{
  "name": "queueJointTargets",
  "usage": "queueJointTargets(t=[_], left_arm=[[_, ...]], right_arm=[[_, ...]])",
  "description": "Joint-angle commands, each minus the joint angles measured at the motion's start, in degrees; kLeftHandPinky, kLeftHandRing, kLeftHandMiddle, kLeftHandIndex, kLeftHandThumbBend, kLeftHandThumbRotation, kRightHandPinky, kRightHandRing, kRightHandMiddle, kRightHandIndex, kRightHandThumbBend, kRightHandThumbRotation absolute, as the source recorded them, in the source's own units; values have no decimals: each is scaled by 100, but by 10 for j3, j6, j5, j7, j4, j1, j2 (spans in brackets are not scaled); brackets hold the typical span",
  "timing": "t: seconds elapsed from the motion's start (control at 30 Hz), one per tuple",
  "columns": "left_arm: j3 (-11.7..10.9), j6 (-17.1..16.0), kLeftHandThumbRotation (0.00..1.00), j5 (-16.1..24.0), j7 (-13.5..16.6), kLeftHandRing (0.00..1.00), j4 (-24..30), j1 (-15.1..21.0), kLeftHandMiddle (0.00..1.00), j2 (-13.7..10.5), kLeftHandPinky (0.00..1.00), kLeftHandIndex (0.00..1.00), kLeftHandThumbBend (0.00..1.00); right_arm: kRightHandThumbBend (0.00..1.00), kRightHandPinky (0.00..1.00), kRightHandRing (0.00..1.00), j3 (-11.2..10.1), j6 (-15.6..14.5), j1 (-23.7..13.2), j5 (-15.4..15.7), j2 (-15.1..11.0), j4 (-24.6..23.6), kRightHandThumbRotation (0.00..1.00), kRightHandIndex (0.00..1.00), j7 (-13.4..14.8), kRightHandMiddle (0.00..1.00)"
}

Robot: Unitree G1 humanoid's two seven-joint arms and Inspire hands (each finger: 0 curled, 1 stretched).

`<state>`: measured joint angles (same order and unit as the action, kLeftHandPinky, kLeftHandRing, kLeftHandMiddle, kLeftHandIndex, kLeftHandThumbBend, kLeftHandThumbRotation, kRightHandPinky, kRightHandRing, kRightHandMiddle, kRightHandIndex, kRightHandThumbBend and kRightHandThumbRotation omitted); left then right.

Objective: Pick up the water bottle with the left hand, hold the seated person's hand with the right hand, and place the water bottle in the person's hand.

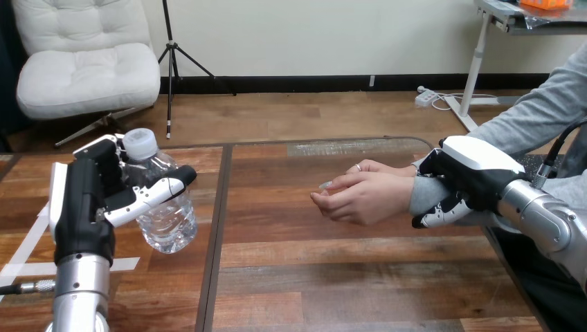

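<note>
Left hand (83, 200) fingers (158, 190) apparently around water bottle (168, 223)

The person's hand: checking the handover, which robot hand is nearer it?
Right. The right hand is curled round the person's wrist, just behind the person's hand; the left hand is far off at the view's left, gripping the water bottle.

water bottle (166, 214): its left side is hidden behind the left hand (90, 200), far from the person's hand (363, 194)
person's wrist (420, 196): mostly covered by the right hand (471, 176), just behind the person's hand
person's arm (540, 111): cut off at the edge
</note>
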<state>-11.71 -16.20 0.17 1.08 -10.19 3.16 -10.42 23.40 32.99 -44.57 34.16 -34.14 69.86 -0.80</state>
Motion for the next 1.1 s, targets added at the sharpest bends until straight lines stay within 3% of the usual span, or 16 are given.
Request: queueJointTargets(t=[0.0,0.47,0.6,1.07], left_arm=[[5,-24,0,1,0,34,-9,61,39,-7,29,39,69],[11,-47,0,0,-5,35,-55,93,39,-3,29,40,69],[17,-68,0,8,4,34,-120,136,39,1,30,40,70],[26,-100,0,12,13,34,-199,188,39,3,30,40,69]], right_arm=[[63,24,28,-23,12,-52,-18,-8,-34,0,33,8,33],[64,25,29,-25,20,-50,-15,-8,-42,0,34,9,35],[63,26,30,-28,23,-48,-18,-6,-45,0,35,5,36],[64,25,30,-29,31,-46,-18,-4,-47,0,35,11,36]])
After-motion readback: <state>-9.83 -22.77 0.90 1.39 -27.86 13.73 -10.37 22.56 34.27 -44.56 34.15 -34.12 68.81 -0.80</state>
